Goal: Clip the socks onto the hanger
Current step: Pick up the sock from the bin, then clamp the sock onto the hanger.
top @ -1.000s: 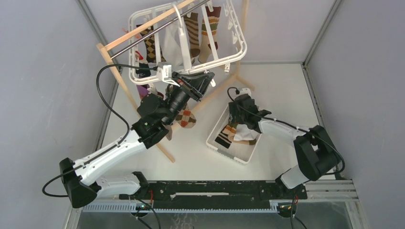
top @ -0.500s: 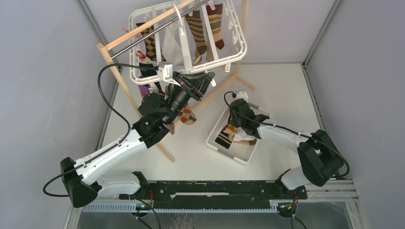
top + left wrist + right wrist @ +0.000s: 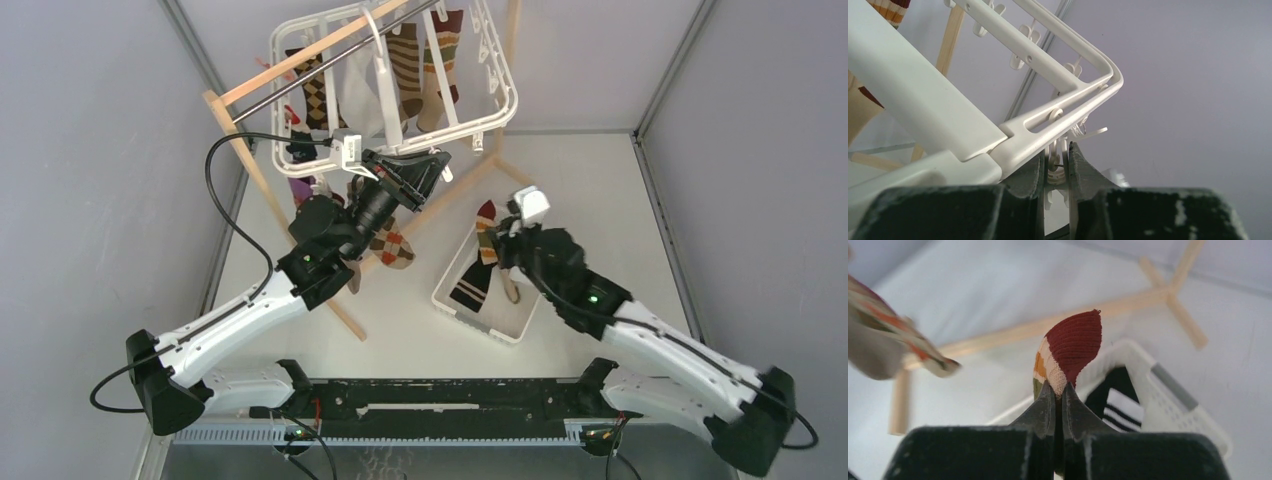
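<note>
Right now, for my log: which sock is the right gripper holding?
The red-toed striped sock, pinched in the right gripper; the others hang on the hanger or lie in the basket.

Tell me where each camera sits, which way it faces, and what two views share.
Top external: above, behind the bases, facing down; both arms show, left end effector at the hanger, right end effector by the basket.
Left wrist: looks up along its fingers, pinching a clip on the hanger's corner.
Right wrist: looks along its fingers, gripping a striped sock.
Shared: top external and right wrist both show the sock, the basket and the wooden stand.
</note>
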`<state>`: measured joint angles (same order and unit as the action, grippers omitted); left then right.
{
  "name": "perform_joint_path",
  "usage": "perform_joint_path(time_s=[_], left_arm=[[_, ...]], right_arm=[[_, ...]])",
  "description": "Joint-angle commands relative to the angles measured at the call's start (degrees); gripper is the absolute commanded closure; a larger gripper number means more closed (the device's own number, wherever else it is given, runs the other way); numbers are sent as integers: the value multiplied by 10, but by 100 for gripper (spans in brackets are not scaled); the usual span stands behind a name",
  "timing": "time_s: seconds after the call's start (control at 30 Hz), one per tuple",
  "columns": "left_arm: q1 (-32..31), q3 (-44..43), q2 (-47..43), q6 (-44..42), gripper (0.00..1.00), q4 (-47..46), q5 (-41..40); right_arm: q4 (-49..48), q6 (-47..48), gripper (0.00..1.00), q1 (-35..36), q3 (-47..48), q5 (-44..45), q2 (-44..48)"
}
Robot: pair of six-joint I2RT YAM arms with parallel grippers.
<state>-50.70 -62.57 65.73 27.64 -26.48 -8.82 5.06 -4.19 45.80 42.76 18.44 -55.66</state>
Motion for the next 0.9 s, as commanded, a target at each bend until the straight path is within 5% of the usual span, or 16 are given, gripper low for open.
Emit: perform_joint_path(time_s=[0.0,0.3,0.87], left_arm=[[3,8,-8,19,100,-7,27],[3,-5,-2,49,100,-4,61],[4,-14,6,67,100,-6,75]], right_arm=[[-28,38,100,-6,17,-104,115],[11,64,100,2,73,-259,184],[-41,106,100,38,153,-278,85]])
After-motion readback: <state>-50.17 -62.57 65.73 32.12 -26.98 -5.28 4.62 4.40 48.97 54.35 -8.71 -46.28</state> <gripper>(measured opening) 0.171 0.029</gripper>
